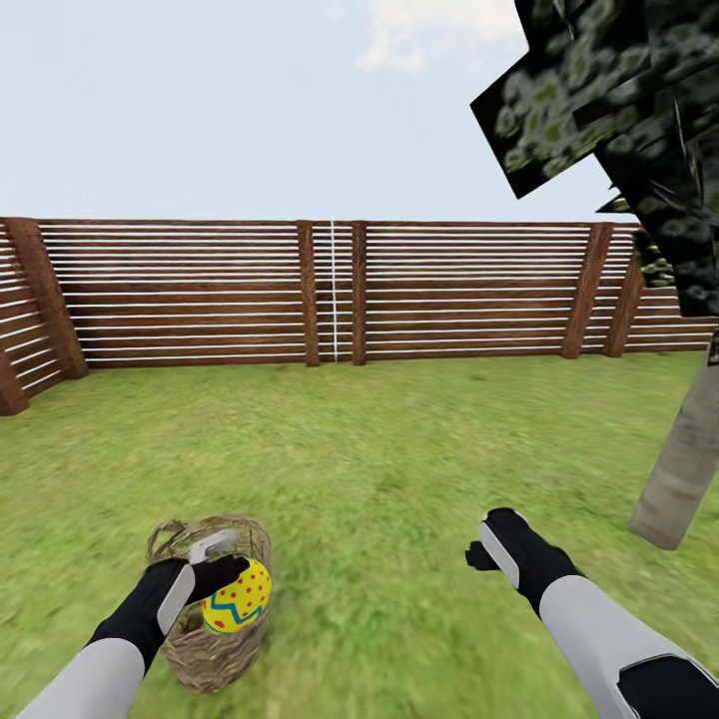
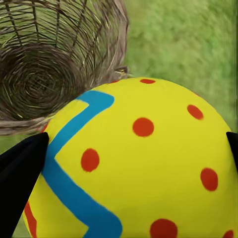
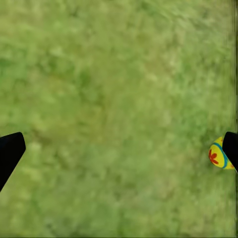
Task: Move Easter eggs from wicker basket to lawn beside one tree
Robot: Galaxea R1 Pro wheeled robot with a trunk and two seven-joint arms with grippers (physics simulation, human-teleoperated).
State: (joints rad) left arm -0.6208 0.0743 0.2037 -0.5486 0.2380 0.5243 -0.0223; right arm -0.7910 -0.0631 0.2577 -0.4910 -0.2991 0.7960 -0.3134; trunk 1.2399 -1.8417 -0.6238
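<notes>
My left gripper (image 1: 232,587) is shut on a yellow Easter egg (image 1: 238,597) with red dots and a blue zigzag, holding it just over the rim of the wicker basket (image 1: 212,639) at the lower left. In the left wrist view the egg (image 2: 144,163) sits between the black fingers (image 2: 20,168), and the basket (image 2: 49,64) behind it looks empty inside. My right gripper (image 1: 486,551) hovers open over the lawn (image 1: 379,449). In the right wrist view a second egg (image 3: 218,154), yellow with a teal band, lies on the grass by one finger. The tree trunk (image 1: 684,469) rises at the right.
A dark brown slatted fence (image 1: 330,290) closes the garden at the back and left. The tree's dark crown (image 1: 619,90) hangs over the upper right. Open grass stretches between the basket, the trunk and the fence.
</notes>
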